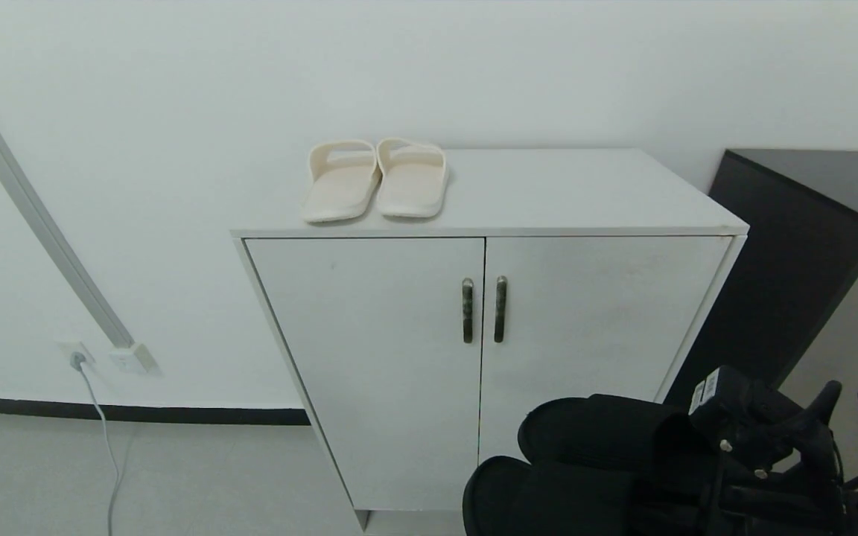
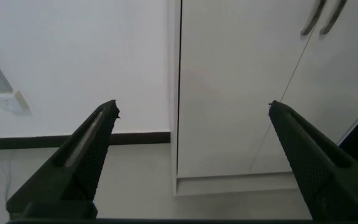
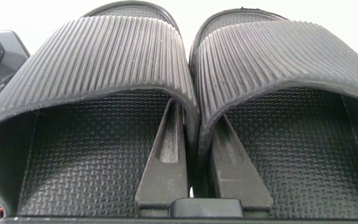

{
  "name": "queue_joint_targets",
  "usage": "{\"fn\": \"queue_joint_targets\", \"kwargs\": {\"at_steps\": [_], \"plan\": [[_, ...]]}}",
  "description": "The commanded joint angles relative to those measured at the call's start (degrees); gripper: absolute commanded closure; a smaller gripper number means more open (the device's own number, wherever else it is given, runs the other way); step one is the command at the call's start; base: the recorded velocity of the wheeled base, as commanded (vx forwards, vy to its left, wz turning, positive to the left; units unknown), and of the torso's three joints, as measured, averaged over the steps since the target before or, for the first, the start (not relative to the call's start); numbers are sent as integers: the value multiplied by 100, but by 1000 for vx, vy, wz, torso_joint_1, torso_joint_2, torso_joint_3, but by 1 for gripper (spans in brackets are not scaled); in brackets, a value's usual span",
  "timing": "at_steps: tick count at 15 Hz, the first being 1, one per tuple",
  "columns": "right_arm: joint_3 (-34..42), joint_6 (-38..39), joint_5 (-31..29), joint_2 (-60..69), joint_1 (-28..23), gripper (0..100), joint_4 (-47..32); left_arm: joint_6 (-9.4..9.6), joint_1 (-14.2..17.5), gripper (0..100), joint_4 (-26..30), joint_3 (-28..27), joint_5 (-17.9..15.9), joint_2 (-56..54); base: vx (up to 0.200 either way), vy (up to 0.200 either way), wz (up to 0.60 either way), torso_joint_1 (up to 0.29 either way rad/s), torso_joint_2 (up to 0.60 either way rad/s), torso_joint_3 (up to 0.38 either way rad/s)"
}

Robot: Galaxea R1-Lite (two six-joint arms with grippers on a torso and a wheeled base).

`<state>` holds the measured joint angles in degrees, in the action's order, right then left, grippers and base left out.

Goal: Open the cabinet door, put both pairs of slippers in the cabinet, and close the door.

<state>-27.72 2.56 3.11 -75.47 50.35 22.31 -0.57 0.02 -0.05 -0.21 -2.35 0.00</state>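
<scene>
Cabinet (image 1: 369, 357) doors shut; cream slippers (image 1: 375, 180) on top at eleven o'clock; right gripper (image 3: 196, 117) clamped on black slippers (image 1: 593, 432); left gripper (image 2: 191, 109) spread apart.

You have on hand:

- One white laminate two-door cabinet (image 1: 563, 186).
- Two flat white doors: the left door (image 1: 369, 357) and the right door (image 1: 593, 313).
- Two vertical bar handles: the left handle (image 1: 467, 310) and the right handle (image 1: 500, 309).
- Four slippers, in two pairs.
  - Two cream foam slide slippers on the far left of the cabinet top: the left cream slipper (image 1: 341, 182) and the right cream slipper (image 1: 412, 179).
  - Two black ribbed rubber slide slippers at the near right: the upper black slipper (image 1: 600, 432) and the lower black slipper (image 1: 541, 499).
- One black box-shaped unit (image 1: 794, 253), at the right.
- One grey wall conduit strip (image 1: 27, 201), at the left.
- One white wall socket (image 1: 75, 356).
- One white junction box (image 1: 131, 359).
- One grey cable (image 1: 109, 447).
- Two grippers: the left gripper (image 2: 191, 112) and the right gripper (image 3: 196, 112), each with two fingers.
</scene>
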Motion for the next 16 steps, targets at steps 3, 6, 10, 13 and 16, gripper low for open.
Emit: {"fn": "queue_joint_targets", "kwargs": {"at_steps": [3,6,10,13,16], "plan": [[12,-1,-3,-20,1,100,116,-4,-2,0,-4,3,-2,9,0,0,0,-142,471,331],[12,-1,-12,-3,1,100,133,-4,6,0,-4,3,7,0,0,0,0,-116,458,346],[65,-1,-21,6,1,100,151,5,6,0,5,3,-11,9,0,0,0,-72,446,372],[83,-1,-21,6,1,100,151,5,6,0,-4,3,-2,0,0,0,0,-23,422,400],[100,-1,-21,6,1,100,151,31,-2,0,-4,3,-11,0,0,0,0,-1,147,136]]}}
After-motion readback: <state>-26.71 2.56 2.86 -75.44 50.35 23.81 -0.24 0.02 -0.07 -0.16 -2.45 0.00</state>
